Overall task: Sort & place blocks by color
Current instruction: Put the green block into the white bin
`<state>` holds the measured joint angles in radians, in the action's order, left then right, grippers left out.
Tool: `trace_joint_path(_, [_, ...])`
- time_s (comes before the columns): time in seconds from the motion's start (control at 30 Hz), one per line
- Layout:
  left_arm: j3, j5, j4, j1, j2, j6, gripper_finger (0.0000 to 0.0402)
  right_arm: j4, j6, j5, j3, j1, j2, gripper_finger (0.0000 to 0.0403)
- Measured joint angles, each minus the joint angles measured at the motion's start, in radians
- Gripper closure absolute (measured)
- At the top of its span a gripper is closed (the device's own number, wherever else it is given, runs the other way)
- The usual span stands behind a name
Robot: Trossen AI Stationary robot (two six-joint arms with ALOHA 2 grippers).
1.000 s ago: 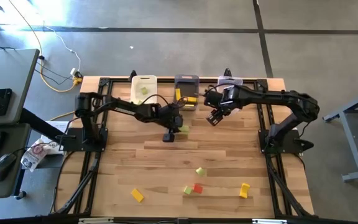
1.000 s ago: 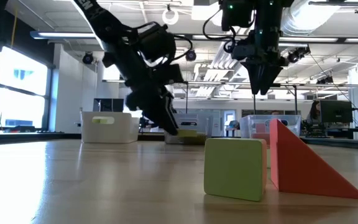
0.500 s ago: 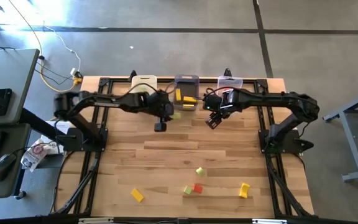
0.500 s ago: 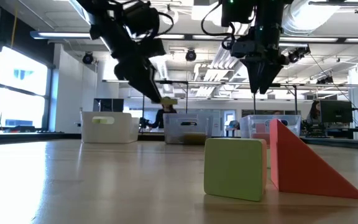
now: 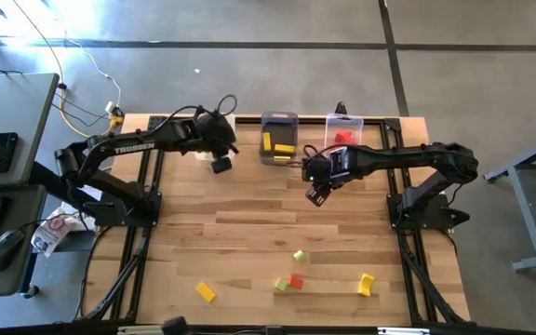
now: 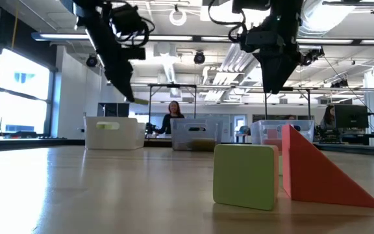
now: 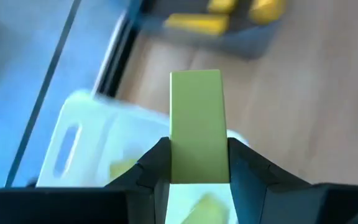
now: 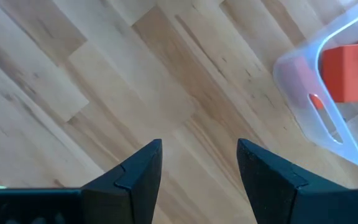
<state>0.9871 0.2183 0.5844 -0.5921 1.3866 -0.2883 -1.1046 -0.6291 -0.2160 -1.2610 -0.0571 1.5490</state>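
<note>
My left gripper (image 5: 220, 165) is shut on a light green bar block (image 7: 196, 118) and hangs above the near rim of the white bin (image 5: 214, 130), at the table's far left. In the left wrist view the white bin (image 7: 73, 137) lies under the bar with green pieces (image 7: 123, 169) in it. My right gripper (image 5: 314, 195) stands open over bare wood, near the clear bin (image 8: 328, 106), which holds a red block (image 8: 348, 64). Several loose blocks lie near the front: green (image 5: 299, 256), red (image 5: 296, 280), yellow (image 5: 367, 284). My left gripper pinches the green bar's two long sides (image 7: 174, 158) between its two fingers (image 7: 156, 163), at the end of the bar nearest the wrist. The fingers slant downward and lie along the bar, which sticks out past their tips. The bar is lifted clear, over the white bin.
The dark grey bin (image 5: 278, 140) with yellow blocks stands between the white and clear bins along the far edge. A yellow block (image 5: 205, 292) lies front left. In the low view a green cube (image 6: 246, 176) and a red wedge (image 6: 323, 172) stand close. People show in the room beyond.
My left gripper has risen from the table's middle and swung toward the far left edge, to the white bin, tipping less steeply, with the green bar kept between its fingers and lifted clear. My right gripper has drifted a little toward the near edge, still open.
</note>
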Motion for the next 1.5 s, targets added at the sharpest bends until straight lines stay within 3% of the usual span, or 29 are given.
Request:
trace_joint_path(0.23, [-0.055,0.018,-0.008,-0.115,0.01,0.083,0.0296,0.0,-0.074,-0.043,0.0,0.084,0.0,0.0208])
trace_joint_path(0.57, [-0.072,0.002,-0.024,-0.211,0.029,0.178,0.0294,-0.031,-0.252,-0.012,0.0,0.194,0.0,0.0208])
trace_joint_path(0.97, [-0.072,-0.05,-0.025,-0.239,0.029,0.19,0.0287,-0.07,-0.464,0.079,0.0,0.378,0.0,0.0208])
trace_joint_path(1.5, [-0.072,-0.051,-0.032,-0.239,0.03,0.183,0.028,-0.086,-0.899,0.122,0.0,0.687,0.0,0.0208])
